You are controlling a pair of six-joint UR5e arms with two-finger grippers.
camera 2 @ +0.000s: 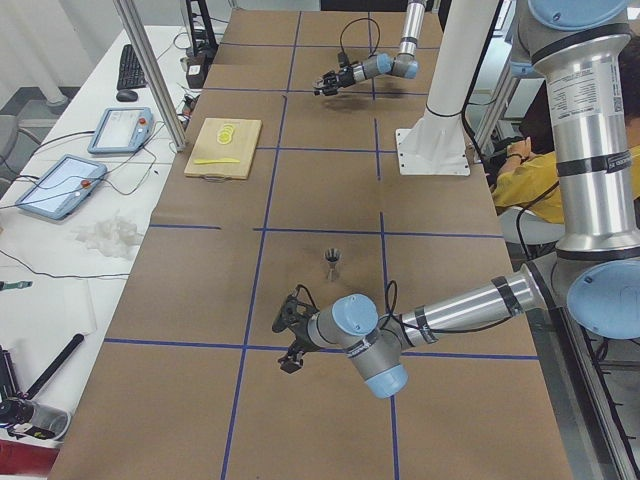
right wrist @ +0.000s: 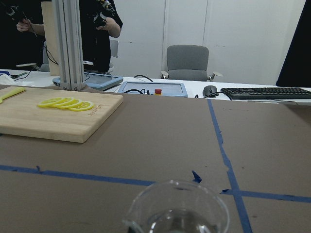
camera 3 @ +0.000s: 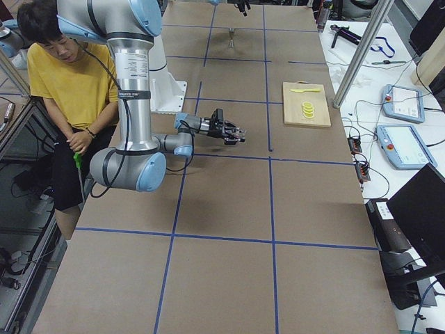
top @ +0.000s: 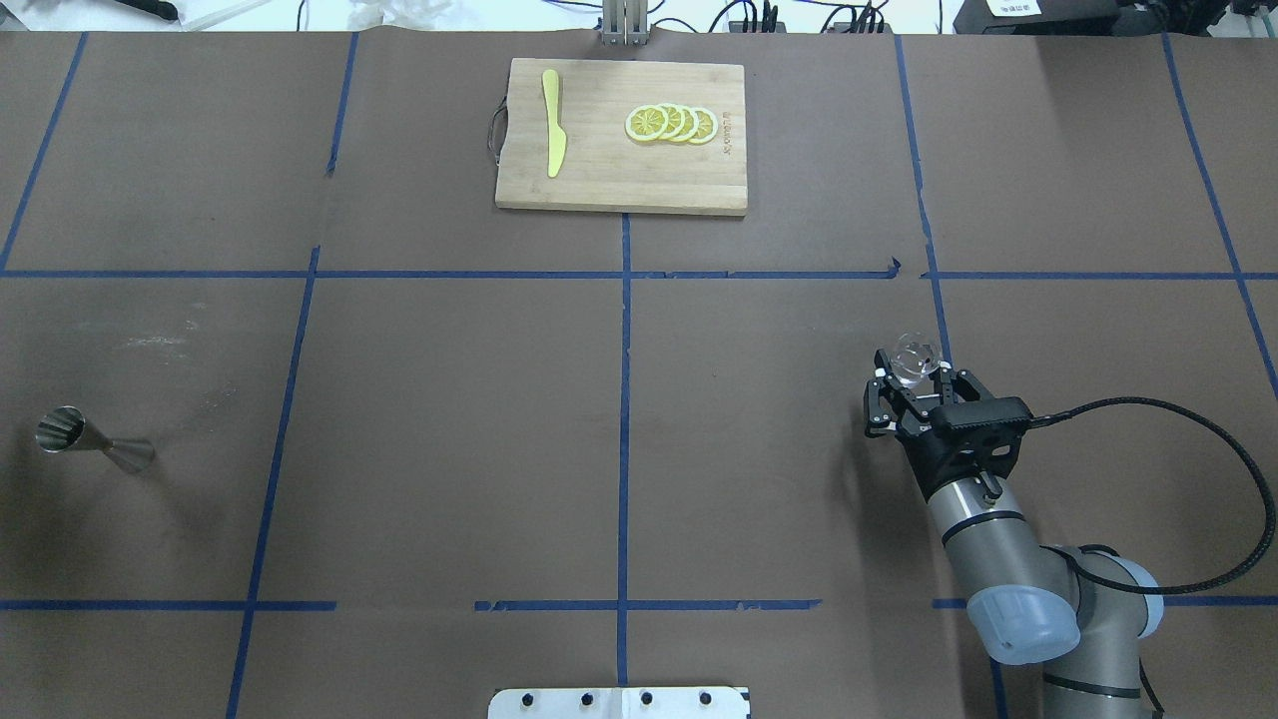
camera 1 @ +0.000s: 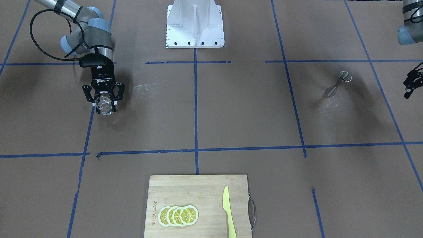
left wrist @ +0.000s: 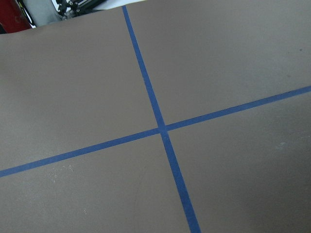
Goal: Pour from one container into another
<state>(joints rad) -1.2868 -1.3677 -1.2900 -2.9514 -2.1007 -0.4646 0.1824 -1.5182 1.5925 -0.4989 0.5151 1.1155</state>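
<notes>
The small clear glass (top: 914, 356) sits upright between the fingers of my right gripper (top: 911, 371), which is shut on it above the table's right half. The same glass (camera 1: 105, 105) shows at the left of the front view, and its rim (right wrist: 177, 206) fills the bottom of the right wrist view. The steel hourglass jigger (top: 92, 442) stands upright and alone far off on the left side, also seen as a jigger (camera 1: 337, 84) in the front view. My left gripper (camera 1: 409, 87) hangs beside it at the frame edge, fingers spread and holding nothing.
A wooden cutting board (top: 619, 170) at the far middle carries lemon slices (top: 671, 123) and a yellow knife (top: 552, 135). The robot's white base (camera 1: 195, 24) stands at the near middle. A person in yellow (camera 3: 59, 76) sits behind the right arm.
</notes>
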